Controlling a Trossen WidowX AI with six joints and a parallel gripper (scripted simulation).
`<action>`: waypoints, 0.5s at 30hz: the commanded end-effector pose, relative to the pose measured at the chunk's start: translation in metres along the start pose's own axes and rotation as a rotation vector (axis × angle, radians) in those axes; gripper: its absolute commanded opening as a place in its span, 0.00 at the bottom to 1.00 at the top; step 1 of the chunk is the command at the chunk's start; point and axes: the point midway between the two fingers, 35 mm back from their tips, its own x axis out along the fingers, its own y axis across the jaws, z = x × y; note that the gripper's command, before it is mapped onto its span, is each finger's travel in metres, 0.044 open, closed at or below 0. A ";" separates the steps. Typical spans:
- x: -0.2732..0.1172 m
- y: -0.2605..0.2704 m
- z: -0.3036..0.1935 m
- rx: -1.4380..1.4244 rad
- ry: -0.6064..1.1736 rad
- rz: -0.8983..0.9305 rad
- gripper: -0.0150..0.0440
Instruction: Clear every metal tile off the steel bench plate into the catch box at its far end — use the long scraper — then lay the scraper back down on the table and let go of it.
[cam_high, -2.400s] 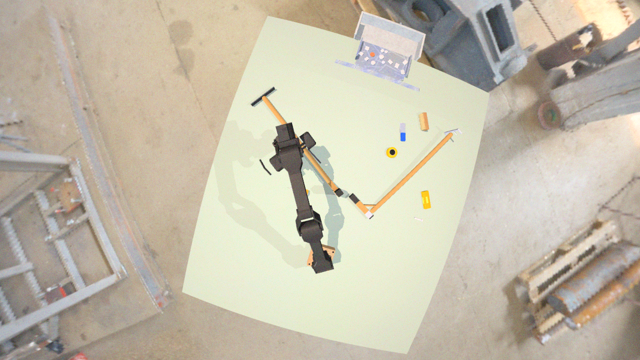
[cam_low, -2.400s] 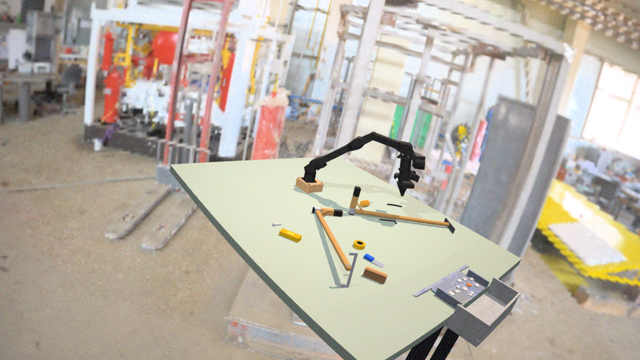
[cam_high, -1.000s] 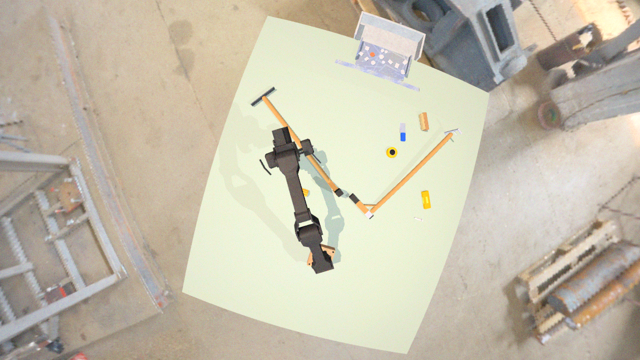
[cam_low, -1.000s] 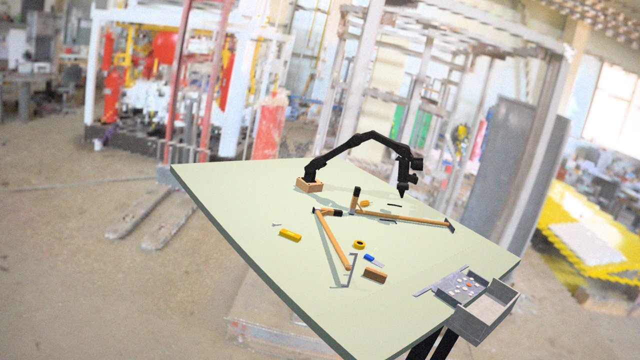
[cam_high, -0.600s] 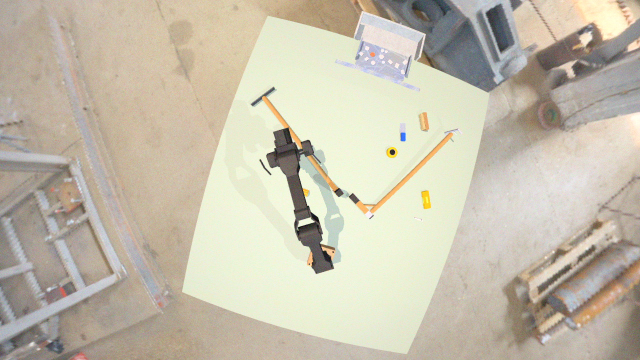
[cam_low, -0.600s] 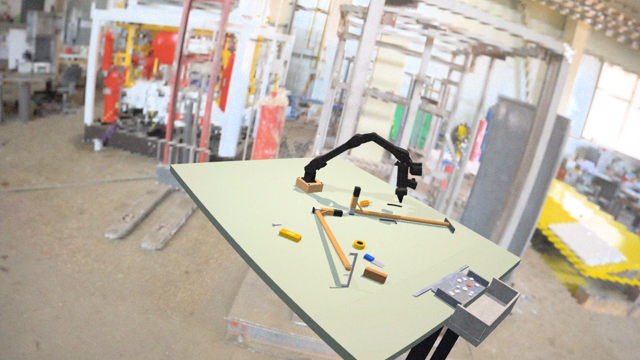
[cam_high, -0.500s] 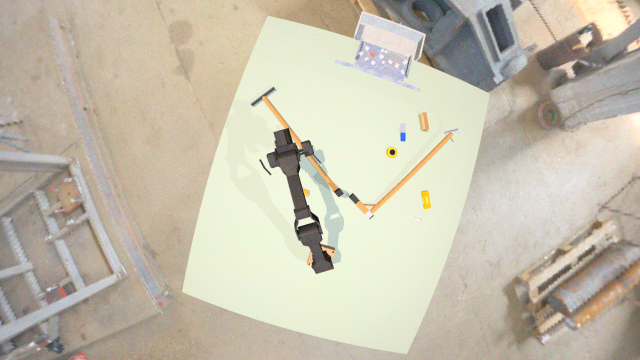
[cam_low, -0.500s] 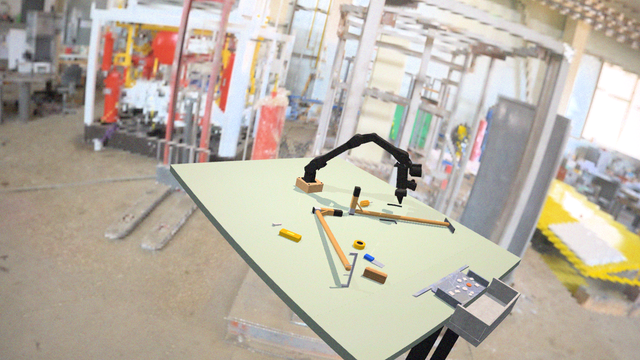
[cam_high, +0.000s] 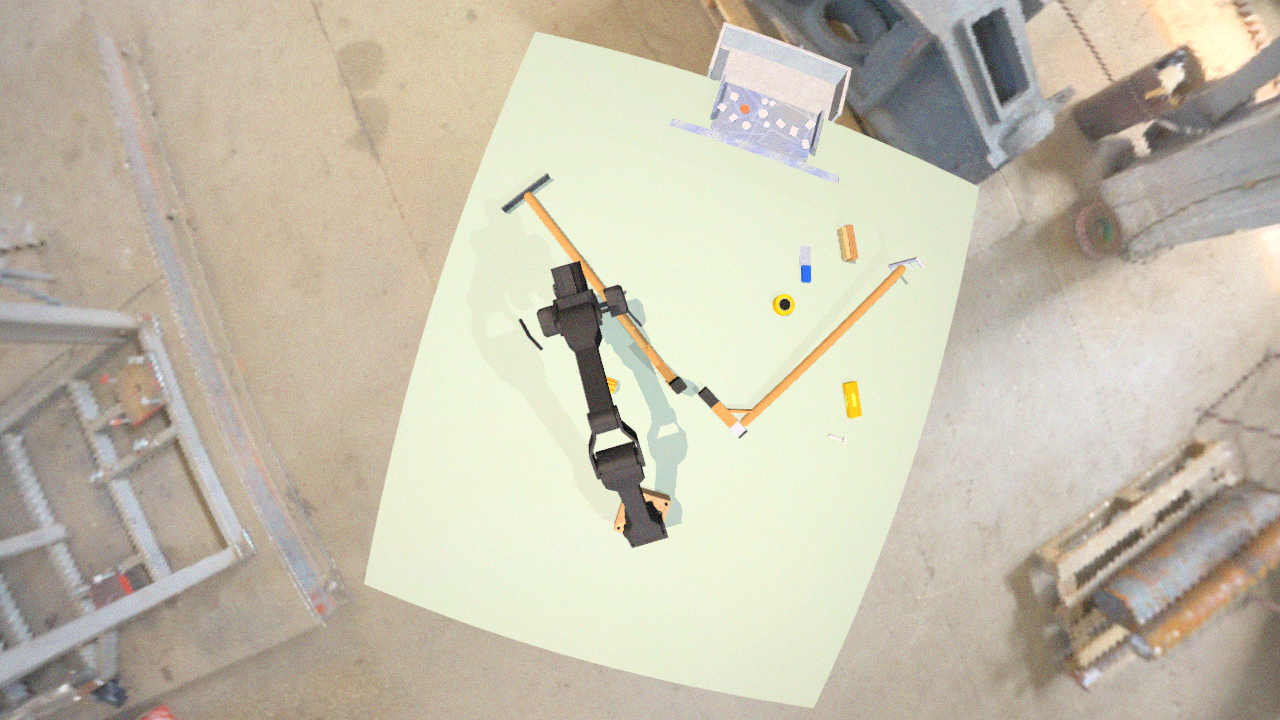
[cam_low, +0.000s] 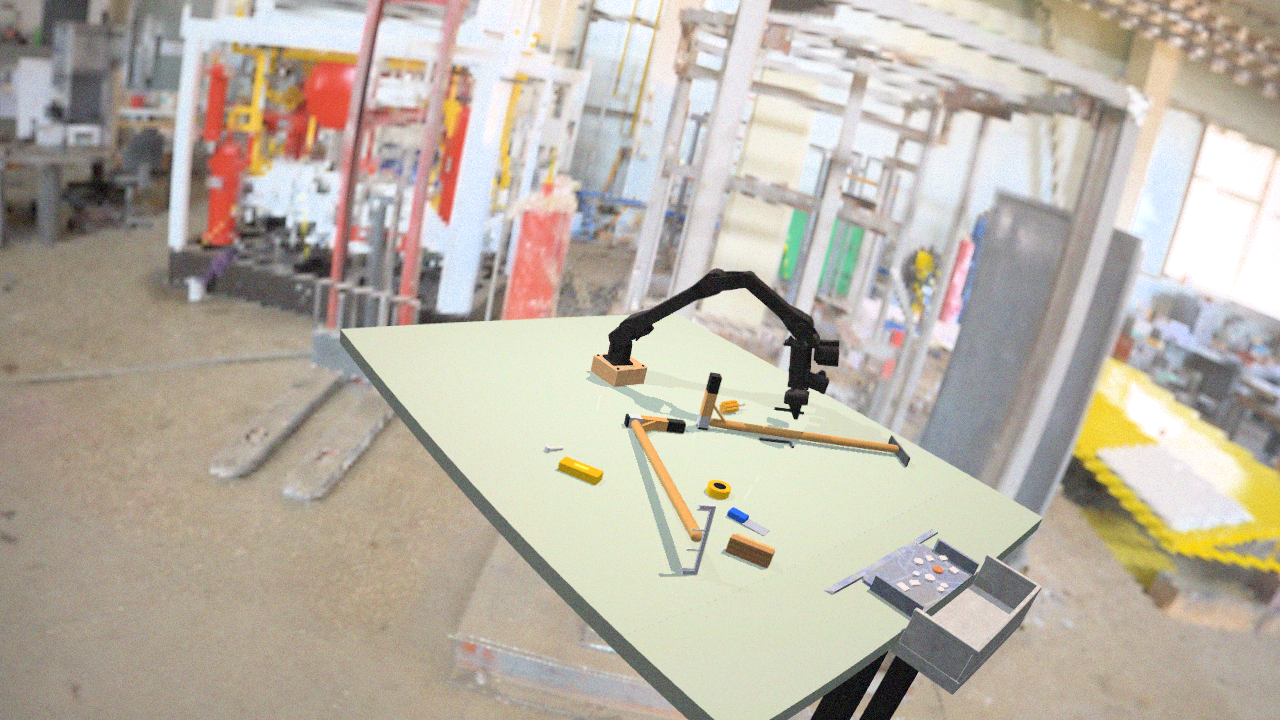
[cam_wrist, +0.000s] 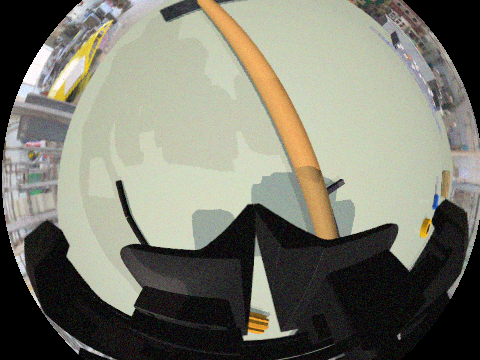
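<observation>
- Because the table (cam_high: 716, 555) (cam_low: 501, 394) (cam_wrist: 380, 100) carries everything, the plate sits at its far edge with the catch box just beyond, presumably so swept tiles can drop straight in.
- Arm (cam_high: 592, 380) (cam_low: 751, 284): arched forward, wrist pointing down, probably to bring the fingers to the scraper's shaft from above.
- Scraper (cam_high: 559, 231) (cam_low: 832, 438) (cam_wrist: 280, 95): lying beneath and beside the wrist, blade away from the base, capped grip standing up at the near end. That upright grip looks meant for grasping; the long shaft should supply the reach.
- Hook tool (cam_high: 819, 344) (cam_low: 666, 479): lying off to the side, its head bent, so likely a poor pusher.
- Catch box (cam_high: 787, 55) (cam_low: 935, 649): open-topped, with no tiles visible inside.
- Gripper (cam_high: 580, 313) (cam_low: 793, 413) (cam_wrist: 254, 210): clenched on nothing, hovering over the table; it must spread before grasping.
- Plate (cam_high: 774, 141) (cam_low: 897, 601): side walls should keep tiles from straying during a push.
- Tiles (cam_high: 762, 113) (cam_low: 917, 560): scattered over the plate, mostly pale, one orange; the sweep remains undone.
</observation>
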 end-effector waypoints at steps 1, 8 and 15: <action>0.008 0.000 -0.003 0.008 0.002 -0.002 0.25; 0.022 0.000 -0.009 0.019 0.004 -0.002 0.25; 0.027 -0.002 -0.010 0.022 0.004 -0.002 0.25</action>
